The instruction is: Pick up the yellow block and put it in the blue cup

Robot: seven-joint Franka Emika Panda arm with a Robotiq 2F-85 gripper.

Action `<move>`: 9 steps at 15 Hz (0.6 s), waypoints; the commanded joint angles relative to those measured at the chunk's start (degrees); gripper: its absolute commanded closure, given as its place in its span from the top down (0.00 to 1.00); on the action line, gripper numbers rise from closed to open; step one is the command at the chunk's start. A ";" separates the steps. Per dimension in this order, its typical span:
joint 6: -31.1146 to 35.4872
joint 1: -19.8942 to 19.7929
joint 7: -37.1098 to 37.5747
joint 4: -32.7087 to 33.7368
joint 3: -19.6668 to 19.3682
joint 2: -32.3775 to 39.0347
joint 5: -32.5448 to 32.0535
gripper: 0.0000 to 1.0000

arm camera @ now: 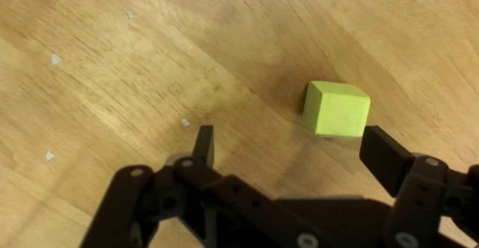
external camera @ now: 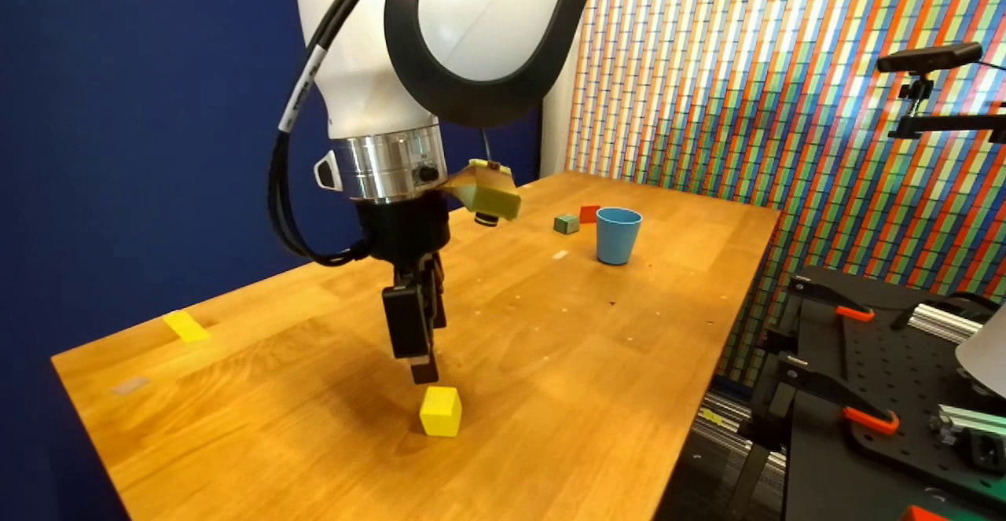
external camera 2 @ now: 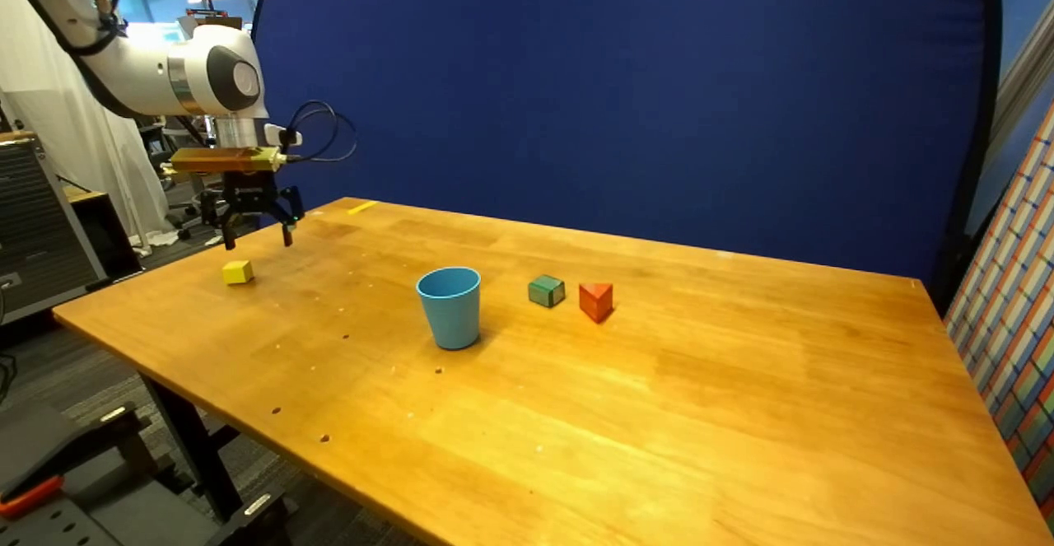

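Note:
The yellow block rests on the wooden table, also in an exterior view. The blue cup stands upright on the table away from the block, also in an exterior view; it is out of the wrist view. My gripper is open and empty, pointing down above the table near the block; it also shows in an exterior view. In the wrist view the open fingers are apart, and the yellow block lies ahead of the fingertips, nearer the right finger.
A green block and a red block lie near the cup on the wooden table. A flat yellow patch is at the table's edge. A black bench with clamps stands beside the table.

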 commanded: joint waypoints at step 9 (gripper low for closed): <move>-1.93 0.01 -0.50 -1.25 1.53 0.41 3.94 1.00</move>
